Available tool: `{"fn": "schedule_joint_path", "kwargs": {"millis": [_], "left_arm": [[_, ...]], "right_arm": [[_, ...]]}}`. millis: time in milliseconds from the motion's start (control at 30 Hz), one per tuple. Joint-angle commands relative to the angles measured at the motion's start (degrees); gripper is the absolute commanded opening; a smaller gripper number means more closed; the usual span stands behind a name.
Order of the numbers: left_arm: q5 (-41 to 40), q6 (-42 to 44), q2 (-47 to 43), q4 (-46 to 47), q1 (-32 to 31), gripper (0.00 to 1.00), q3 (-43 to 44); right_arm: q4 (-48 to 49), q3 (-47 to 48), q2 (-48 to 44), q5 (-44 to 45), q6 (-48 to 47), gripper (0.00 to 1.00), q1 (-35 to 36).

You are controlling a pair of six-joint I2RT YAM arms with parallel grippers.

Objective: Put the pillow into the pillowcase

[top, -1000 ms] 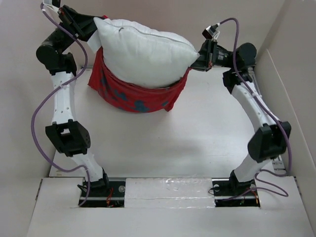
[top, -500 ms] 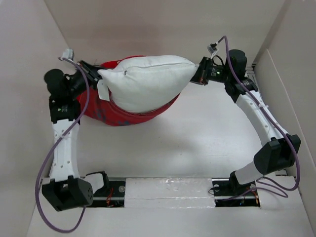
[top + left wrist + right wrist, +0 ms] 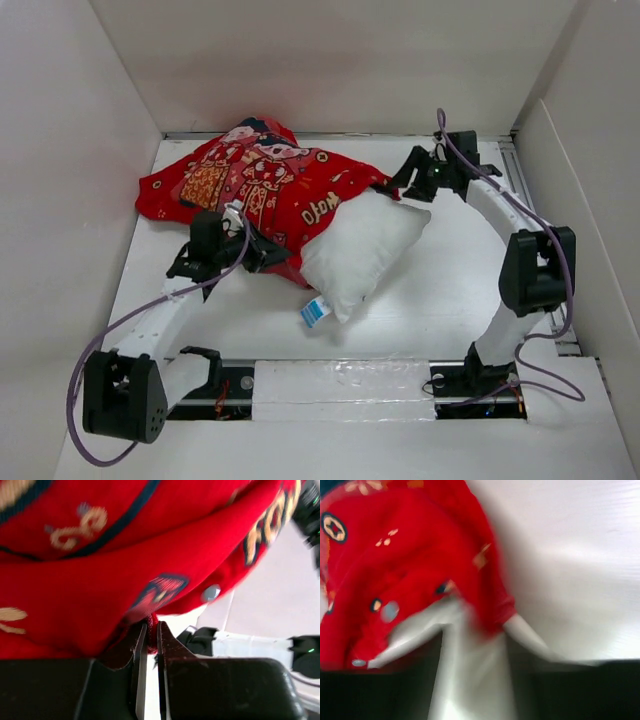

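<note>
The red pillowcase lies printed side up on the back left of the table. The white pillow sticks out of its right end, a small blue label at its near corner. My left gripper is at the case's near edge. In the left wrist view it is shut on a fold of the pillowcase. My right gripper is at the case's far right edge. In the blurred right wrist view its jaws stand apart, with the pillowcase hem at their tips.
White walls enclose the table on the left, back and right. Bare tabletop lies between the pillow and the right arm. A mounting rail runs along the near edge.
Both arms came down from holding pillow and case in the air. The bundle now rests on the table with the case spread over the pillow. The right jaws have parted.
</note>
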Motion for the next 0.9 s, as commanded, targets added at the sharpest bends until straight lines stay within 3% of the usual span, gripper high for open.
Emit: {"fn": "schedule_joint_path", "kwargs": {"millis": [0, 33, 100, 133, 167, 200, 233, 267, 333, 367, 400, 467, 500, 533, 567, 600, 633, 667, 833, 867], "left_arm": [[-4.28, 0.9, 0.89, 9.29, -4.89, 0.0, 0.55], [-5.16, 0.9, 2.81, 9.9, -8.56, 0.0, 0.55], [-9.8, 1.77, 4.75, 9.91, -12.97, 0.0, 2.81], [-12.09, 2.48, 5.46, 8.43, -18.04, 0.0, 4.31], [-18.37, 3.18, 6.68, 4.33, -20.88, 0.07, 6.15], [-22.26, 3.97, 6.7, 1.85, -23.95, 0.18, 10.69], [-36.23, 4.85, 6.7, -7.4, -32.68, 0.42, 15.87], [-36.36, 4.86, 6.7, -7.49, -32.77, 0.42, 15.93], [-45.46, 3.99, 6.7, -13.7, -39.67, 0.47, 23.02], [-54.29, 3.37, 5.91, -19.3, -42.06, 0.58, 25.05], [-57.78, 2.58, 5.9, -21.88, -44.0, 0.73, 28.72], [-62.8, 1.87, 5.9, -25.67, -47.86, 0.89, 31.73], [-64.82, 1.87, 6.77, -27.95, -47.89, 1.0, 32.88], [-64.84, 2.91, 7.57, -27.97, -47.89, 1.0, 34.54], [-66.32, 4.75, 9.75, -27.97, -47.89, 1.0, 36.04], [-66.34, 4.77, 11.25, -27.97, -47.89, 1.0, 36.05], [-66.34, 7.55, 13.18, -27.97, -47.89, 1.0, 38.14], [-66.34, 9.32, 15.29, -27.97, -47.02, 1.0, 39.55], [-68.97, 14.6, 28.12, -32.02, -45.51, 1.0, 49.05], [-68.97, 15.57, 29.01, -32.01, -45.51, 1.0, 50.71]], "right_arm": [[-2.81, 7.48, -2.05, 6.08, -2.65, 0.7, -1.44], [-2.82, 6.27, -4.66, 8.09, -2.65, 1.0, -1.44], [0.07, 1.97, -9.41, 13.01, -2.13, 1.0, -2.92], [1.47, -3.45, -14.57, 13.56, -1.6, 1.0, -3.71], [2.62, -6.2, -17.15, 14.08, -0.99, 1.0, -4.68], [4.37, -8.75, -19.52, 12.26, -0.98, 1.0, -6.95], [6.04, -16.0, -25.9, 9.37, -0.98, 1.0, -7.76], [6.06, -16.07, -25.96, 9.34, -0.98, 1.0, -7.77], [5.19, -22.09, -31.2, 6.36, -0.98, 1.0, -8.29], [5.18, -24.31, -33.15, 6.36, -0.98, 1.0, -8.29], [5.18, -26.85, -35.26, 6.36, 0.15, 1.0, -8.82], [7.8, -36.16, -41.48, 4.17, 2.26, 1.0, -9.52], [14.51, -39.68, -43.0, 1.64, 2.88, 1.0, -9.52], [18.5, -43.11, -44.23, -5.61, 2.89, 1.0, -9.52], [28.98, -49.4, -45.55, -11.08, 6.98, 1.0, -9.52], [29.08, -52.77, -45.56, -11.13, 9.8, 1.0, -9.52], [42.74, -56.03, -45.56, -13.05, 12.09, 1.0, -8.91], [48.36, -60.58, -45.56, -13.07, 13.07, 1.0, -8.91], [66.49, -62.12, -34.15, -15.52, 17.19, 1.0, -7.68], [74.01, -62.82, -32.22, -16.92, 18.61, 1.0, -7.68]]}}
